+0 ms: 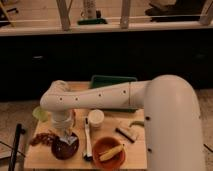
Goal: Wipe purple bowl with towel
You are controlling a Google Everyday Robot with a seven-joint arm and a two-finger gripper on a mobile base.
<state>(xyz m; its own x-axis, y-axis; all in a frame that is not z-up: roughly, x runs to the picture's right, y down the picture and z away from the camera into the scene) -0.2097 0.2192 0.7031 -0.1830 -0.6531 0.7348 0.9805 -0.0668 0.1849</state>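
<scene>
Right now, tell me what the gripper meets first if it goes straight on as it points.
The gripper points down over the purple bowl; it would probably meet the bowl first, though depth is unclear.

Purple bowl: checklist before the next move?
1. Pincer low over the purple bowl: ok.
2. Towel in the bowl beneath the pincer: ok.
3. Towel held by the pincer: cannot tell.
4. Bowl resting on the table: ok.
5. Orange bowl apart from the purple bowl: ok.
6. White-handled brush clear of the purple bowl's right rim: cannot tell, it lies close.
</scene>
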